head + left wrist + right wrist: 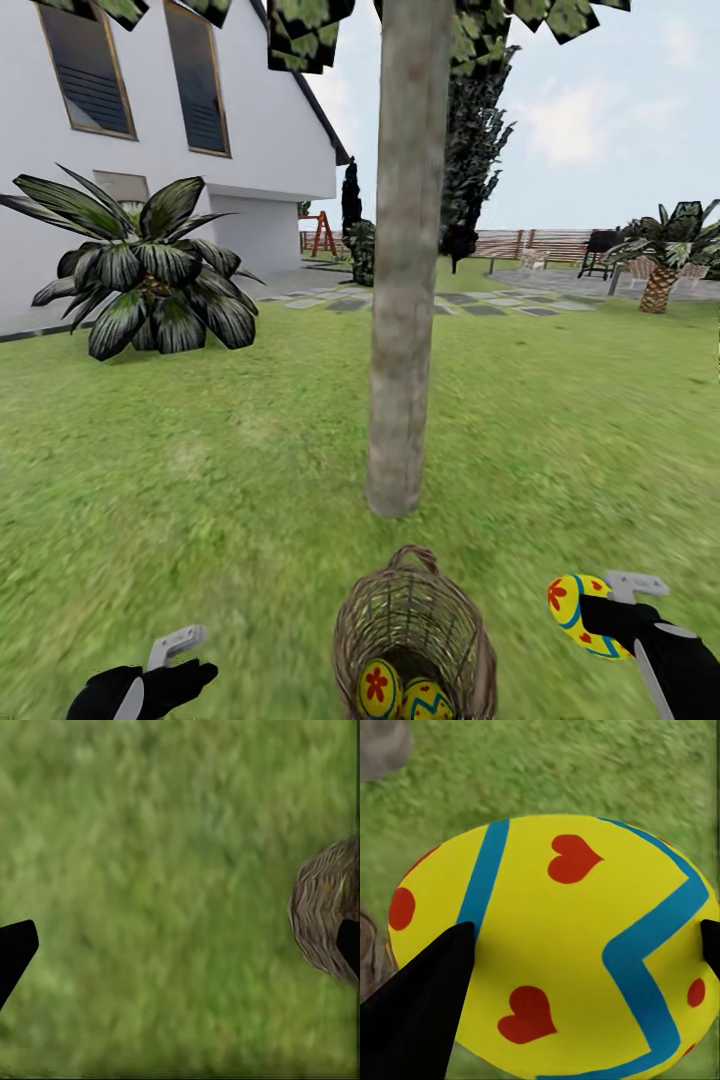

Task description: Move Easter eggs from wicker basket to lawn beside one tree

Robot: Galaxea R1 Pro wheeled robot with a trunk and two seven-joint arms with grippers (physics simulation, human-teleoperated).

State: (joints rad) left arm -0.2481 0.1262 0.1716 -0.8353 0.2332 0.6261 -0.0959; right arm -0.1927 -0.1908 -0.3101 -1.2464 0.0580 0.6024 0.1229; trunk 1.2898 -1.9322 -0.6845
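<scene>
Yellow, smooth and probably slippery, one Easter egg [572, 612] sits clamped across its middle in the right end effector [600, 610]; its wrist view shows red hearts. Left end effector [185, 655] hangs open, empty. Two eggs [403, 692] lie in the wicker basket [352, 630], just before the tree [405, 300] on the lawn [200, 450].

Egg [562, 945] in my right gripper [600, 612]: yellow, red hearts, blue zigzag band. Two eggs [378, 688] in brown wicker basket [415, 610]: yellow, red flower, blue zigzag. Lawn [200, 450]: mottled green. Trunk [405, 260], twelve o'clock: grey-beige.
</scene>
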